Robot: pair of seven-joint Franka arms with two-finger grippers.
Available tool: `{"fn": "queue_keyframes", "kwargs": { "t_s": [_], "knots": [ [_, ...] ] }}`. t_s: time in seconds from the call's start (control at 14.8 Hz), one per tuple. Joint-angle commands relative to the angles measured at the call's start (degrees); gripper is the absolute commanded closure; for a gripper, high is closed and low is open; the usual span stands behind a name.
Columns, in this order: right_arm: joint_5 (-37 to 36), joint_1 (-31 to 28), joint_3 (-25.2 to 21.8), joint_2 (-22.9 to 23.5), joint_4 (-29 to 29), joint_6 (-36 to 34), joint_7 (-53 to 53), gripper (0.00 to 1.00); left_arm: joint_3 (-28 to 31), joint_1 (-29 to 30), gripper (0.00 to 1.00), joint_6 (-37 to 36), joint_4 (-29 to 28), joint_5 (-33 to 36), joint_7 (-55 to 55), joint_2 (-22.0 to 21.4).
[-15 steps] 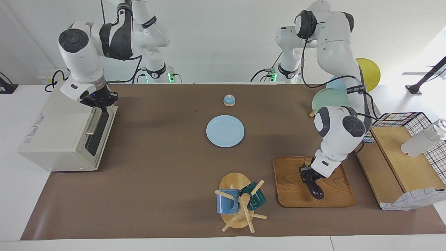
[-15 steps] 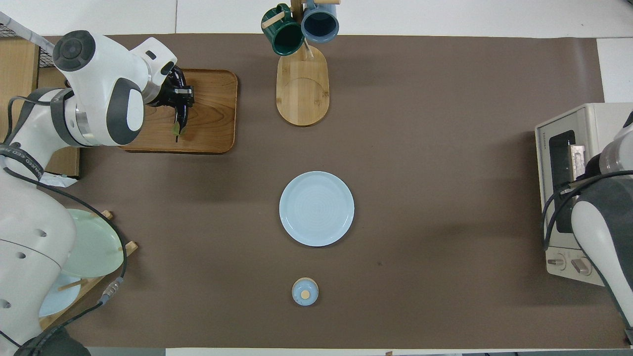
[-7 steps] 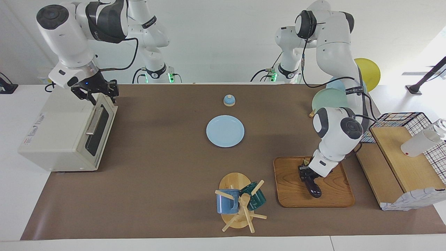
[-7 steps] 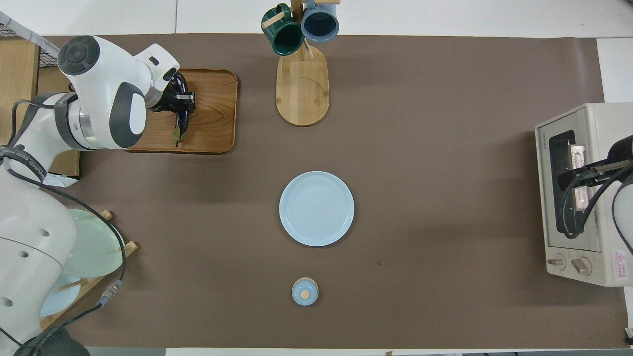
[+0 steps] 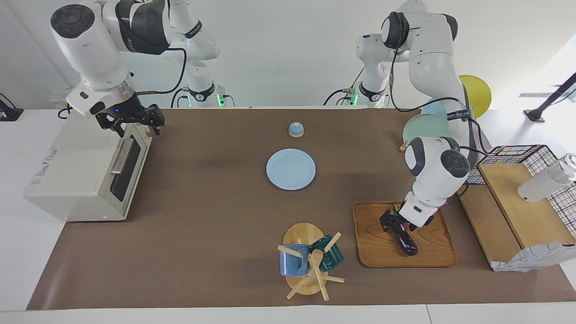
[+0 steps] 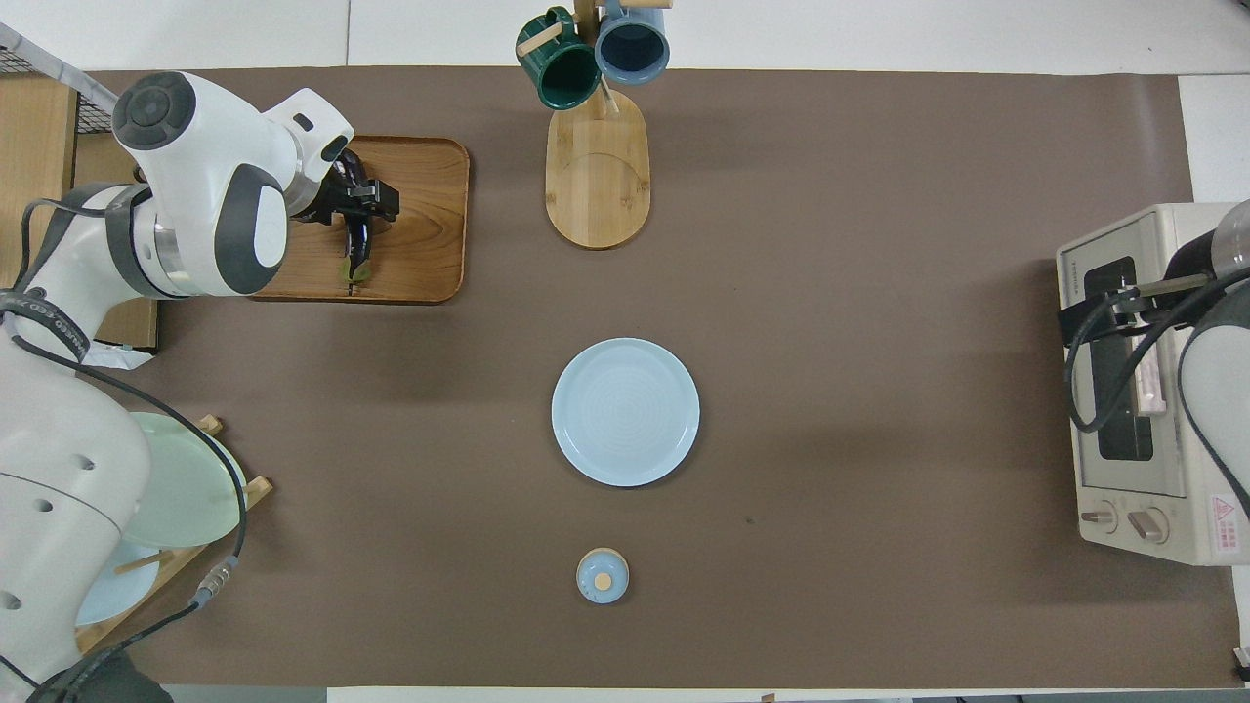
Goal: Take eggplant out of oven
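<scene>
The dark purple eggplant (image 5: pixel 406 240) lies on the wooden tray (image 5: pixel 432 252) toward the left arm's end of the table; it also shows in the overhead view (image 6: pixel 354 239). My left gripper (image 5: pixel 396 222) is open just above the eggplant's middle, its fingers on either side of it. The cream-white oven (image 5: pixel 76 171) stands at the right arm's end with its glass door shut. My right gripper (image 5: pixel 135 123) is open and empty in the air over the oven's top front edge. The overhead view shows it (image 6: pixel 1099 310) over the oven (image 6: pixel 1172 508) too.
A light blue plate (image 5: pixel 290 169) sits mid-table, with a small blue lidded pot (image 5: pixel 296 129) nearer the robots. A mug rack (image 5: pixel 310 265) with two mugs stands beside the tray. A plate rack (image 5: pixel 425 128), a wooden box (image 5: pixel 517 211) and a wire basket stand at the left arm's end.
My left gripper opened and let go of the eggplant, which now lies flat on the tray. My right gripper rose off the oven's shut door and opened.
</scene>
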Motion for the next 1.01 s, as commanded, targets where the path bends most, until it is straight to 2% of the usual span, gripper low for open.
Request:
{"fn": "queue_keyframes", "kwargs": {
  "t_s": [0.0,0.27,0.68,0.88,0.95],
  "knots": [
    [1.8,0.1,-0.9,0.5,2.1,-1.9,0.1,0.00,0.3,0.2,0.00,-3.7,-0.7,0.3,0.5,-4.3],
    [2.0,0.4,-1.5,-0.1,1.8,-1.9,0.1,0.00,0.6,0.3,0.00,-11.5,-0.8,0.4,-0.4,-11.4],
    [2.1,0.2,-0.9,-0.2,1.6,-1.5,0.0,0.00,1.5,0.6,0.00,-25.3,-1.1,0.7,-1.9,-25.3],
    [2.1,0.6,-0.9,-0.6,1.2,-1.8,0.0,0.00,1.2,-0.2,0.00,-32.7,-1.8,6.6,-1.9,-31.2],
    [2.1,0.2,-0.9,-0.6,1.2,-1.8,0.0,0.00,1.2,-0.5,0.00,-34.3,-2.2,6.7,-2.2,-32.4]
  ]
}}
